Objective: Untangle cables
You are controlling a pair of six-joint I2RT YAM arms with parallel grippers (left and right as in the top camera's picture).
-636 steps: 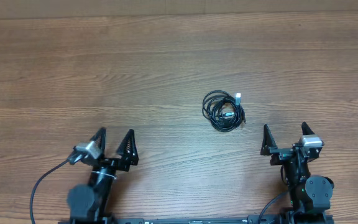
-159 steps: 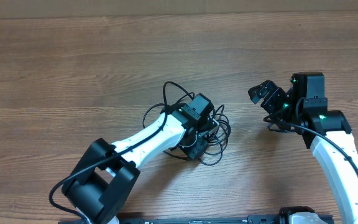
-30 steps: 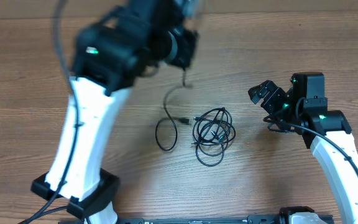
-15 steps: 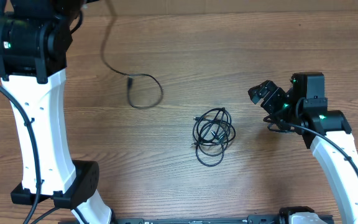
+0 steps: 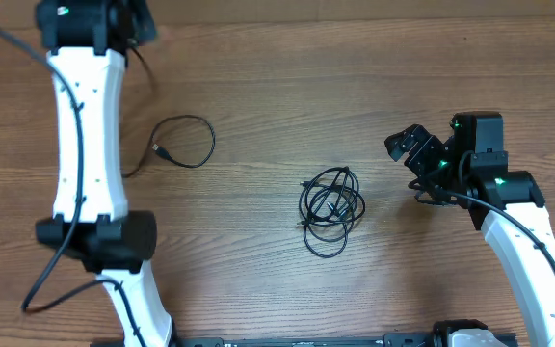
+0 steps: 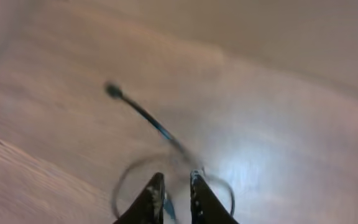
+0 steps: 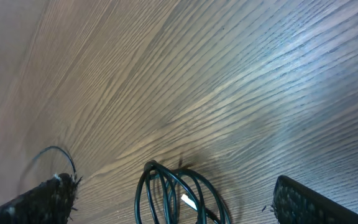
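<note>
A tangle of black cables point(image 5: 331, 207) lies mid-table; in the right wrist view its coil point(image 7: 149, 165) shows a white tip. One separate cable point(image 5: 193, 145) lies looped at the left, its plug point(image 5: 159, 150) on the wood. My left gripper point(image 5: 139, 27) is raised at the far left corner. Its view is blurred: a narrow gap shows at the left gripper point(image 6: 176, 182), with a stretch of cable point(image 6: 148, 117) running from that gap out to a plug. My right gripper point(image 5: 411, 162) stands open just right of the tangle and holds nothing; the same right gripper point(image 7: 173, 182) looks down on the coil.
The left arm point(image 5: 85, 145) stretches along the table's left side, across part of the separate cable. The right arm point(image 5: 518, 226) occupies the right front. Bare wood point(image 5: 355, 67) spreads across the back of the table.
The left arm has swung left and toward the far corner, dragging the single cable away from the tangle to the table's left. The tangle and the right arm have also moved.
</note>
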